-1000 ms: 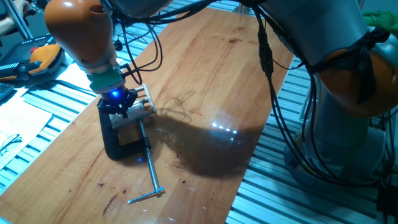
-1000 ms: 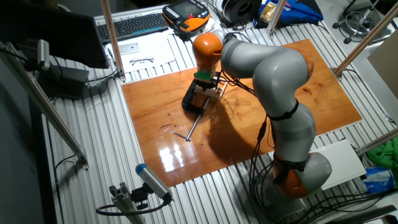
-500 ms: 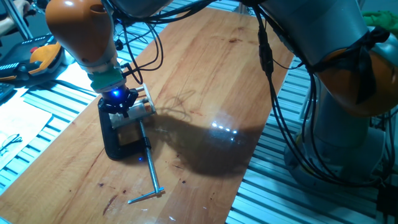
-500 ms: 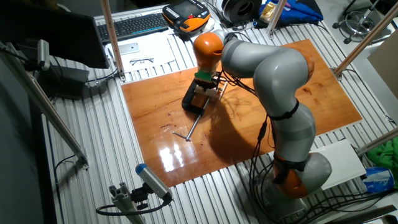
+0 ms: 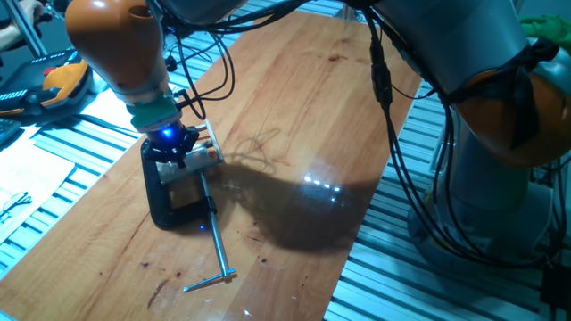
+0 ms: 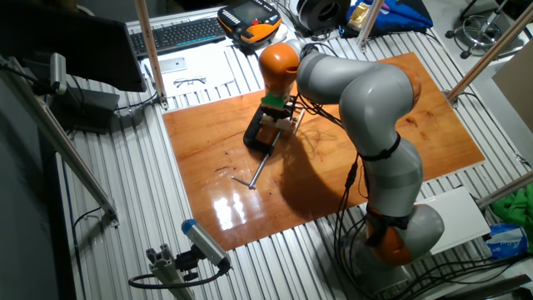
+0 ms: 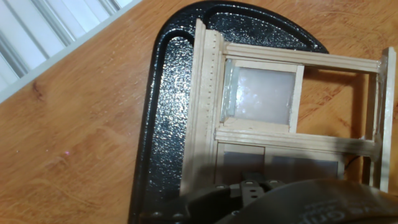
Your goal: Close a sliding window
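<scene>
The sliding window (image 7: 261, 93) is a small frame of light beige wood held in a black C-clamp (image 7: 165, 124). In the hand view one pale pane sits at the left of its track, with an open gap (image 7: 336, 99) to its right showing the table. A second pane (image 7: 305, 165) lies in the lower track, partly under the hand. My gripper (image 5: 169, 150) is right over the window (image 5: 203, 152) with a blue light on it. It also shows in the other fixed view (image 6: 271, 115). Its fingertips are partly hidden, but the gripper is shut.
The clamp's long metal screw (image 5: 212, 239) with a cross handle lies on the wooden tabletop (image 5: 294, 107) toward its front edge. An orange-black device (image 5: 62, 82) and papers lie beyond the left edge. A keyboard (image 6: 179, 33) is at the back.
</scene>
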Controlling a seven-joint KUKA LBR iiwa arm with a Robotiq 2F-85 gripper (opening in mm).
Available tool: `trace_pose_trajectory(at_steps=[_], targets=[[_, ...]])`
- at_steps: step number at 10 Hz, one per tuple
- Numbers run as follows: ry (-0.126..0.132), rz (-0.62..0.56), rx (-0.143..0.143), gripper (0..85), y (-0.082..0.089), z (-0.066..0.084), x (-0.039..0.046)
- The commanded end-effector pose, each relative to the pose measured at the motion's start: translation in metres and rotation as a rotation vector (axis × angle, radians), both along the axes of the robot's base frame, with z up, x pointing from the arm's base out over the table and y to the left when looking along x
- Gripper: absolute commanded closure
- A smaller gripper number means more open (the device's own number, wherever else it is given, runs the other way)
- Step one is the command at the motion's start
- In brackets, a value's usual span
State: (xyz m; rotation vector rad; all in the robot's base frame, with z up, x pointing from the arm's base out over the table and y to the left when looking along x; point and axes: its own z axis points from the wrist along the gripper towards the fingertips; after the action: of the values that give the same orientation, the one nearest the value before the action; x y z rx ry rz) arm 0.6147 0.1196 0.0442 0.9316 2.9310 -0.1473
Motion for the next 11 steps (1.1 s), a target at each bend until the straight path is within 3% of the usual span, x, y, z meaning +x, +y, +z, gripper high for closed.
trace_pose_trajectory(at_steps=[1, 11], targets=[[0.001, 0.004, 0.000, 85.0, -0.0007, 0.0001, -0.0004], [0.008, 0.025, -0.009, 85.0, -0.0082, 0.0009, -0.0058]])
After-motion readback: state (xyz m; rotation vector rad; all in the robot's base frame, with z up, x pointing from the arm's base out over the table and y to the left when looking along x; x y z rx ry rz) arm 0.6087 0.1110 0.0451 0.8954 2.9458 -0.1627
